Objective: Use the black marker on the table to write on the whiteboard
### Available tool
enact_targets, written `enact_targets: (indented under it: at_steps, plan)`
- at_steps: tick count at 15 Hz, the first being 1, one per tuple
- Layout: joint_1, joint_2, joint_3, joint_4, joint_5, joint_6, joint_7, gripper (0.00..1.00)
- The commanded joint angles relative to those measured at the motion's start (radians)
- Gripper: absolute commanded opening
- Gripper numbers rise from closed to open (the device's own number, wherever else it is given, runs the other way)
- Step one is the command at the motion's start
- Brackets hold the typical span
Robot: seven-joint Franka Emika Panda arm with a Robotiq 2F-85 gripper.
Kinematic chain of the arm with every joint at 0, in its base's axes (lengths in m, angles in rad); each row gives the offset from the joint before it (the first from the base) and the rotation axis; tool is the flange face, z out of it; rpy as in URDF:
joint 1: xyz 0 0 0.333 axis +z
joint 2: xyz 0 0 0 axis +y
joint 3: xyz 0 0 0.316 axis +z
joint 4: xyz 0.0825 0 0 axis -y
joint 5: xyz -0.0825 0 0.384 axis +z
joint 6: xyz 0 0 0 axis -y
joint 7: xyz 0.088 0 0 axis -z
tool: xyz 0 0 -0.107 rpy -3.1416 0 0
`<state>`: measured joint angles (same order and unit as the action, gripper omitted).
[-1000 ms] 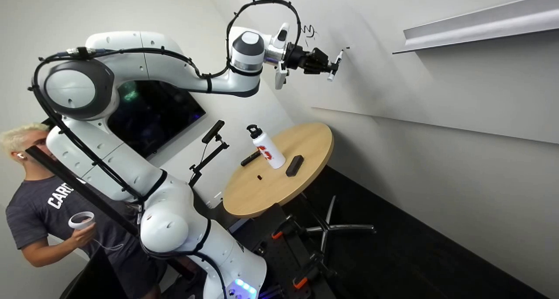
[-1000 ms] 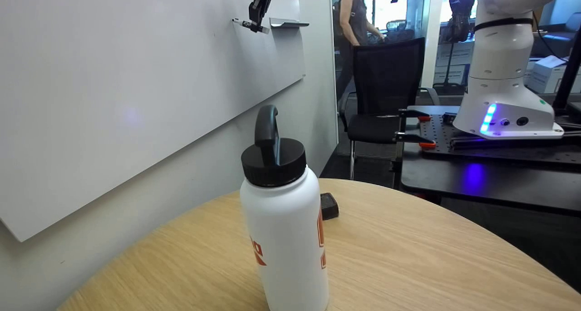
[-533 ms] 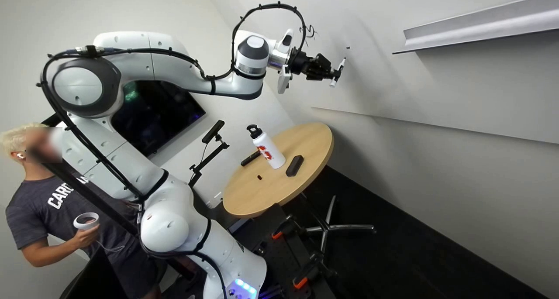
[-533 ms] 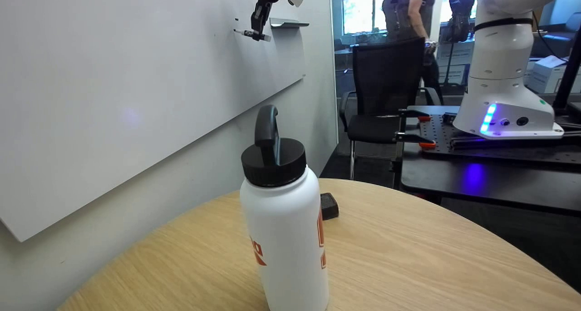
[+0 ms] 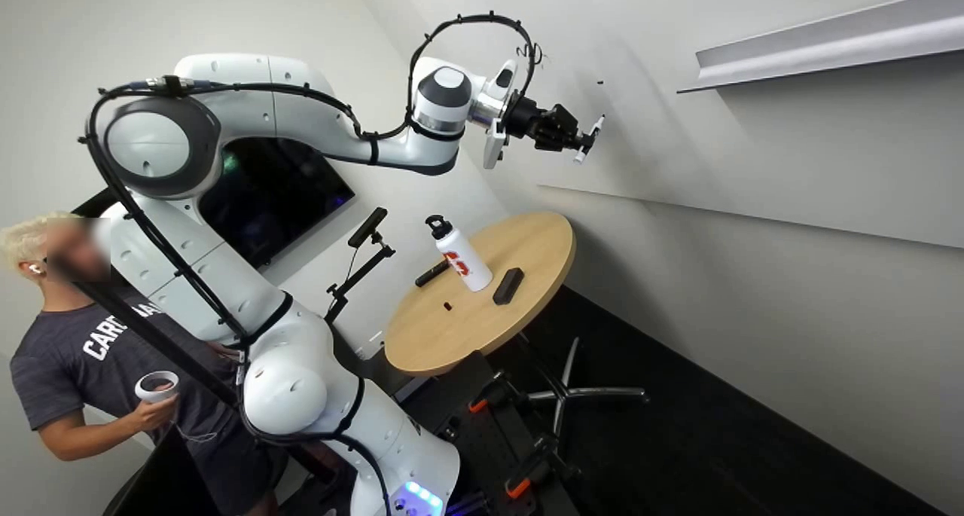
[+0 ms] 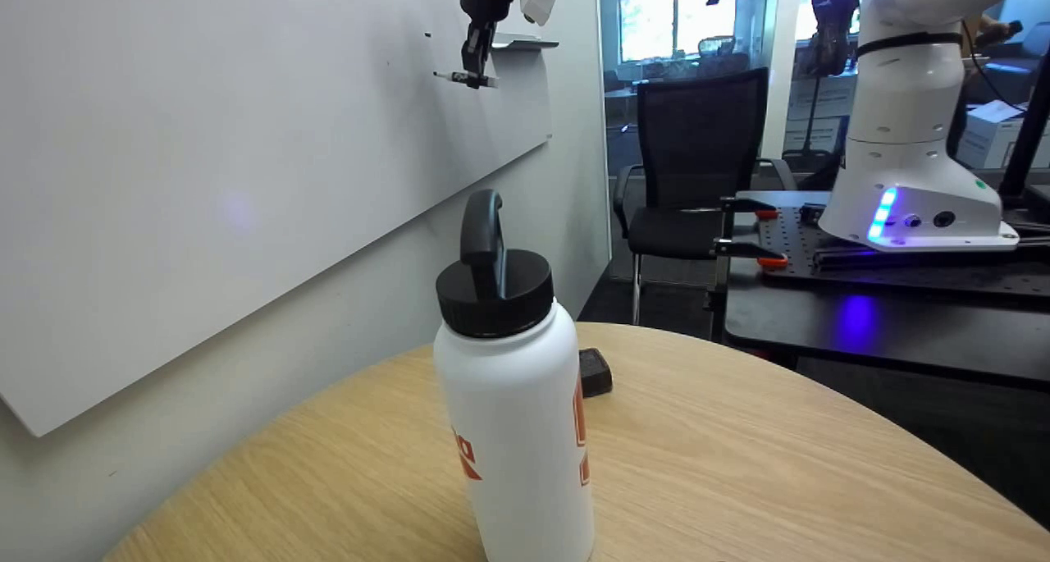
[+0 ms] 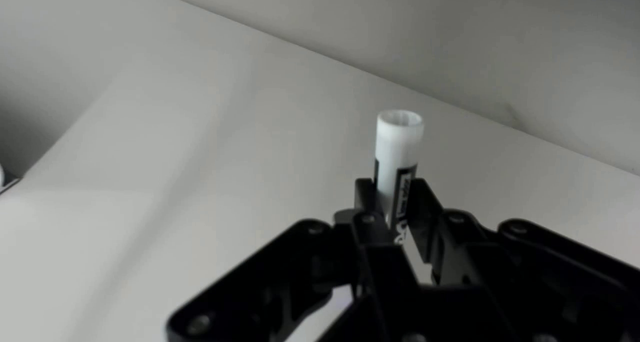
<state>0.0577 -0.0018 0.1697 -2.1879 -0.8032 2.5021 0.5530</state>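
My gripper (image 5: 587, 141) is shut around the middle of the black marker (image 7: 398, 142), whose barrel is white with a black label. In the wrist view the marker's open white back end points up between the fingertips (image 7: 363, 194). Its dark tip is turned toward the whiteboard (image 6: 246, 152); whether it touches cannot be told. A small black dot (image 5: 600, 82) sits on the board above the tip, and black scribbles (image 5: 536, 53) are partly behind the arm's cable. The round wooden table (image 5: 422, 339) stands well below the gripper.
On the table are a white bottle (image 5: 471, 267) with a black lid, a black block (image 5: 508, 286), a small black piece (image 5: 447, 306) and a dark bar (image 5: 431, 273). A metal ledge (image 5: 828, 45) juts from the board. A person (image 5: 113, 365) stands behind the arm.
The gripper has moved down with the marker, whose tip is now farther from the black dot on the board. The grip has not changed. A passer-by behind the glass has moved right.
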Motion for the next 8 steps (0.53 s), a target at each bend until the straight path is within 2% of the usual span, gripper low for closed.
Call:
enact_targets:
  at_steps: [1, 8]
  plan:
    - [0.024, 0.026, -0.023, 0.044, 0.022, -0.053, -0.029, 0.05]
    - [0.031, 0.029, -0.029, 0.074, 0.03, -0.047, -0.034, 0.05]
